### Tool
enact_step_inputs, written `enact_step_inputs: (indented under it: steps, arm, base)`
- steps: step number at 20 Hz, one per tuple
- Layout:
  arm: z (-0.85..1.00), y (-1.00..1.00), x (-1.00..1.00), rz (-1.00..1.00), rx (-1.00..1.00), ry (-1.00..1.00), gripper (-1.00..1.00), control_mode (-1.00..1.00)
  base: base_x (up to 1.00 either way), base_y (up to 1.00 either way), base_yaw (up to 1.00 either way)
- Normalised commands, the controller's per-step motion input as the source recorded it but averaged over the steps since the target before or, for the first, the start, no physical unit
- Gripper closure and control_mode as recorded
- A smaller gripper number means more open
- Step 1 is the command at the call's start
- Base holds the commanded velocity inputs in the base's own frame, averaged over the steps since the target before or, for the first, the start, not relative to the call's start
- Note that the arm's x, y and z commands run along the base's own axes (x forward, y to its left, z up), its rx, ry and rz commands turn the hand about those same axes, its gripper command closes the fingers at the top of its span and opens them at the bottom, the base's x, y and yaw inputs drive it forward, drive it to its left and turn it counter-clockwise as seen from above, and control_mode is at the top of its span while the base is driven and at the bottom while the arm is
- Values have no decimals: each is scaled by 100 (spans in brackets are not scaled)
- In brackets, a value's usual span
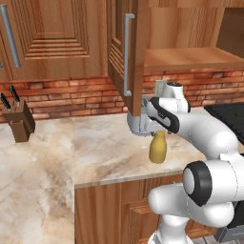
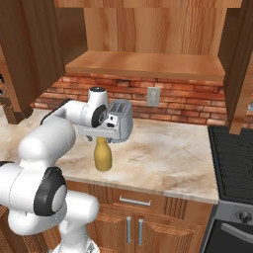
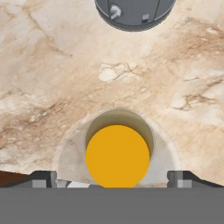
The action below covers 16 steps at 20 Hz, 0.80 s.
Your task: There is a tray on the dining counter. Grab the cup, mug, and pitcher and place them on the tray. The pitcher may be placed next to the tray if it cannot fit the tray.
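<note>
gripper (image 3: 117,181) wide open, holding nothing, right above the pitcher (image 3: 117,156). pitcher stands upright on the table (image 3: 52,87), toaster (image 3: 134,13) at 12 o'clock. you'd want a straight descent along its vertical axis.

A mustard-yellow pitcher (image 3: 117,155), seen straight down from above, sits at the lower centre of the frame as a solid yellow disc inside a pale round rim. It stands on a beige marbled stone counter top (image 3: 52,74) that spreads across the rest of the frame. At the top centre, a round dark-grey appliance (image 3: 134,13) is cut by the upper edge, well apart from the pitcher. Two small dark fingertips (image 3: 43,178) rise at the lower left and lower right, set wide on either side of the pitcher.
</note>
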Motion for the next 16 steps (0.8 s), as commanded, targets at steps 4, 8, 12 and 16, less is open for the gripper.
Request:
enact_step_inputs:
  steps: [4, 8, 12, 16]
  arm:
    - [0, 0, 0, 0, 0, 0, -100, -100]
    - [0, 0, 0, 0, 0, 0, -100, -100]
    - [0, 0, 0, 0, 0, 0, 100, -100]
    - [0, 0, 0, 0, 0, 0, 100, -100]
  base:
    - [0, 0, 0]
    - [0, 0, 0]
    - [0, 0, 0]
    - [0, 0, 0]
